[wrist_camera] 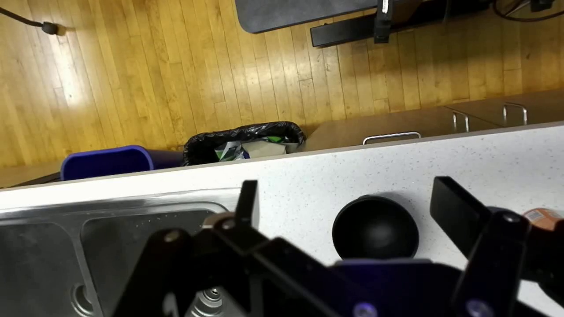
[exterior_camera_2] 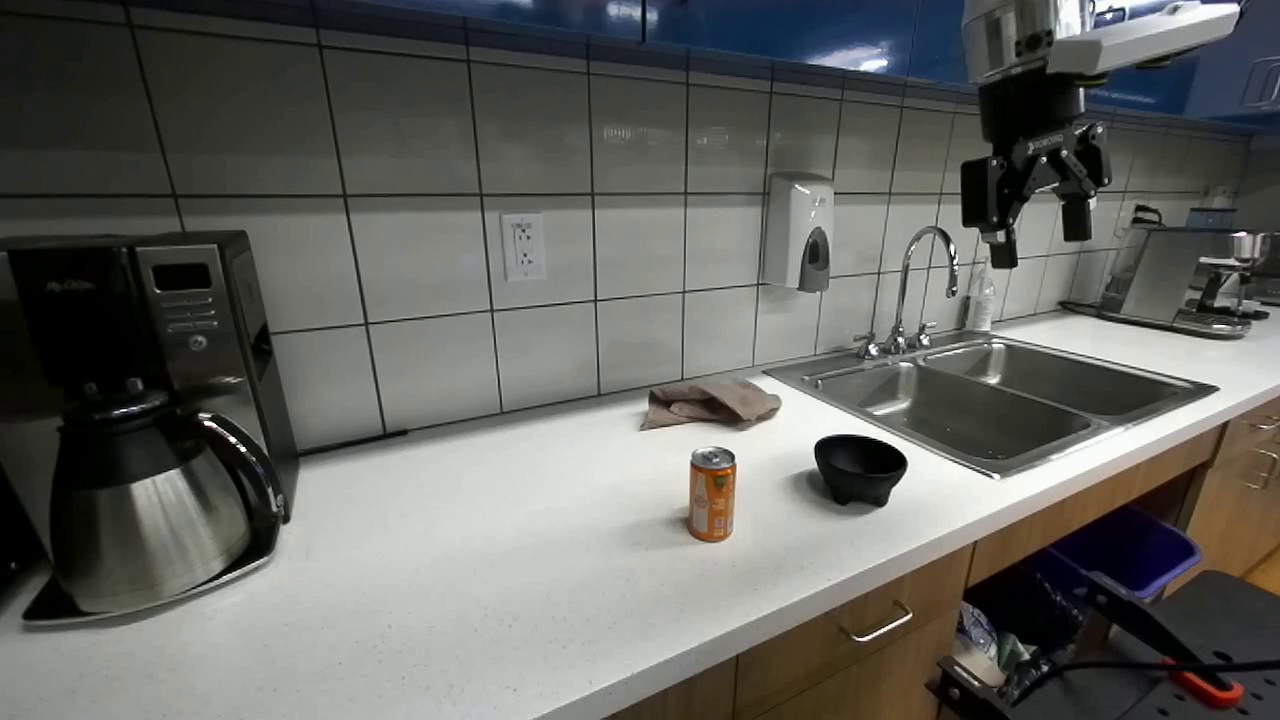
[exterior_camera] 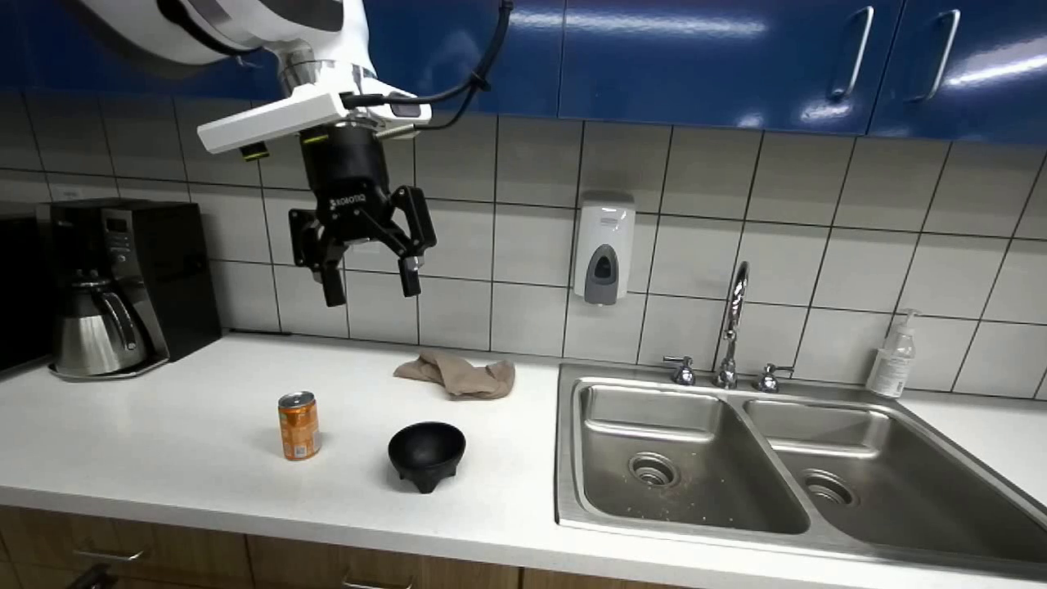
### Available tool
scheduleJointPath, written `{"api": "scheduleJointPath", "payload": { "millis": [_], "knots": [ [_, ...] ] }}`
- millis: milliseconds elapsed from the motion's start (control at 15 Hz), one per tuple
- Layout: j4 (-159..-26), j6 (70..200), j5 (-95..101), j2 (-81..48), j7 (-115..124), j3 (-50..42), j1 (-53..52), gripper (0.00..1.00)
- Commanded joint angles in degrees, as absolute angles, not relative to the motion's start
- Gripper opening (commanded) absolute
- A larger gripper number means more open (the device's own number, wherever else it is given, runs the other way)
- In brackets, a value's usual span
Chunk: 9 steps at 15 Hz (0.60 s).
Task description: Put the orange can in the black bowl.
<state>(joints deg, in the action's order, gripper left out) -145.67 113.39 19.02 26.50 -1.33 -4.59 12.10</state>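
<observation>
The orange can point(exterior_camera: 299, 427) stands upright on the white counter, and it also shows in an exterior view point(exterior_camera_2: 712, 502). In the wrist view only part of the can point(wrist_camera: 542, 217) shows at the right edge, partly hidden by a finger. The black bowl point(exterior_camera: 426, 455) stands beside the can toward the sink, and nothing is seen inside it; it also shows in an exterior view point(exterior_camera_2: 860, 470). My gripper point(exterior_camera: 372, 289) is open and empty, high above the counter, also seen in an exterior view point(exterior_camera_2: 1040, 241). In the wrist view the bowl point(wrist_camera: 374, 229) appears between the fingers point(wrist_camera: 348, 200), far below.
A brown cloth point(exterior_camera: 458, 375) lies near the tiled wall behind the bowl. A double sink point(exterior_camera: 687, 523) with a faucet point(exterior_camera: 734, 319) is beside the bowl. A black coffee maker point(exterior_camera: 155, 270) stands at the far end. A soap dispenser point(exterior_camera: 605, 249) hangs on the wall.
</observation>
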Motion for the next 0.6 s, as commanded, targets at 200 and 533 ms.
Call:
{"api": "scheduleJointPath", "payload": {
  "millis": [200,533],
  "knots": [
    [-143.6,122.4,19.6,18.7,-1.0,-4.4,9.3,1.00],
    [-142.2,129.6,18.5,10.7,-0.2,-2.5,5.5,1.00]
  ]
}}
